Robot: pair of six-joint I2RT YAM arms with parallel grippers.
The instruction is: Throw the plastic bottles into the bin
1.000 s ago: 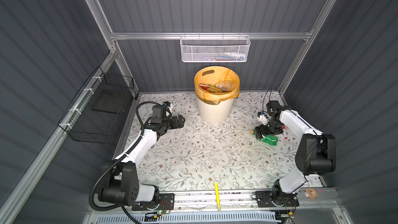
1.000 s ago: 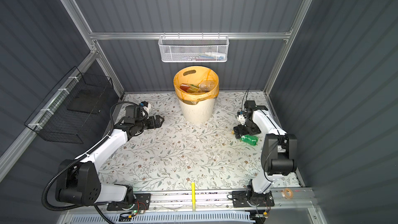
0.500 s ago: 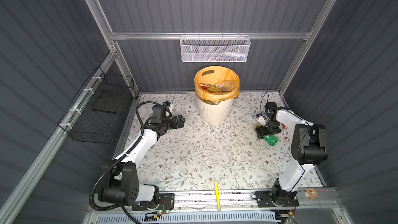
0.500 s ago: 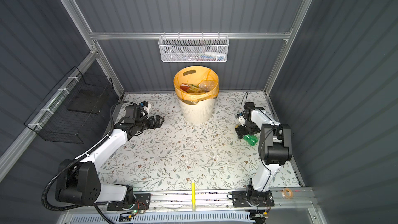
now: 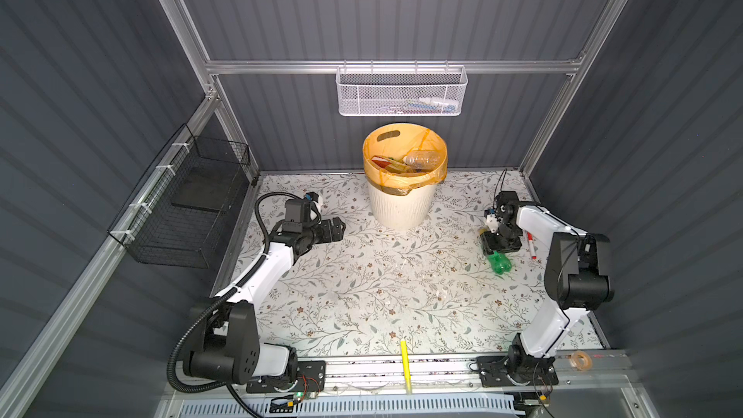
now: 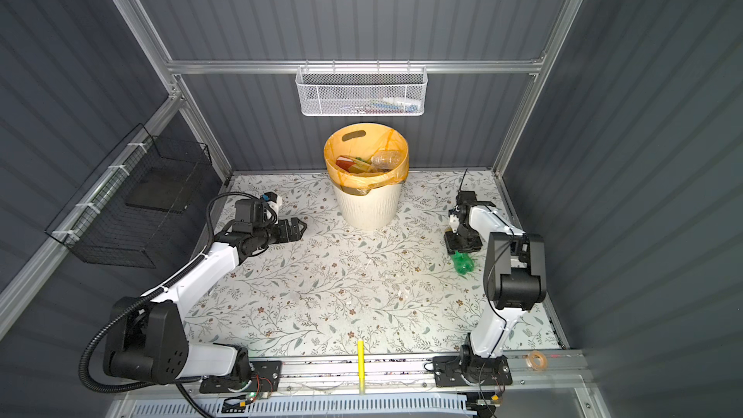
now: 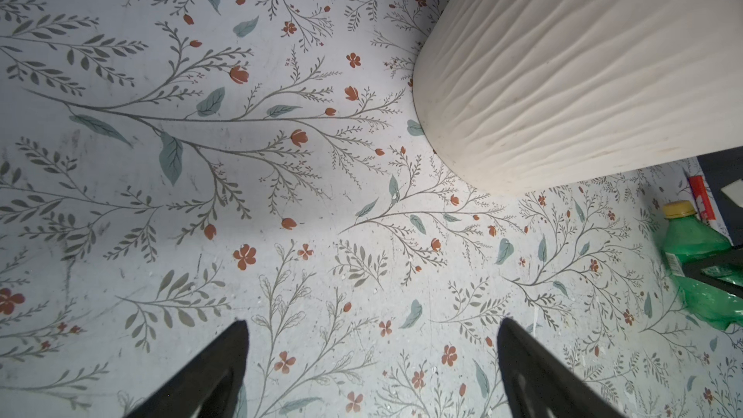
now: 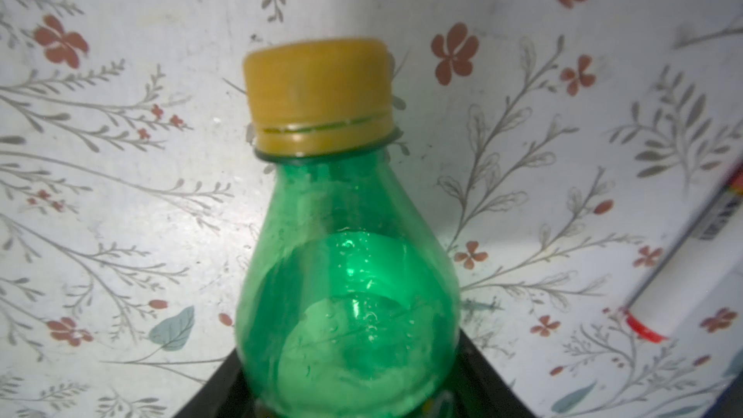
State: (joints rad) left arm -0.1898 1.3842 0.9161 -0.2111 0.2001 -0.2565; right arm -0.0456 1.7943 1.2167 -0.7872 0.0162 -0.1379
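A green plastic bottle (image 5: 499,264) (image 6: 463,264) with a yellow cap lies on the floral table at the right. My right gripper (image 5: 497,246) (image 6: 461,245) is down over it. In the right wrist view the bottle (image 8: 345,259) fills the space between the dark fingers, which press on both its sides; the right gripper (image 8: 345,359) is shut on it. The cream ribbed bin (image 5: 402,207) (image 6: 368,207) (image 7: 563,74) stands at the back centre with a clear bottle (image 5: 422,159) and other rubbish inside. My left gripper (image 5: 341,229) (image 6: 301,229) (image 7: 372,327) hovers open and empty to the bin's left.
A white marker with a red cap (image 5: 530,245) (image 8: 683,267) lies just right of the green bottle. A yellow marker pen (image 5: 405,363) rests at the front edge. A white mesh basket (image 5: 402,92) hangs on the back wall, a black wire basket (image 5: 185,203) on the left wall.
The right arm has swung in and come down over the green bottle, and its jaws have closed from wide open onto it. The left arm has not moved.
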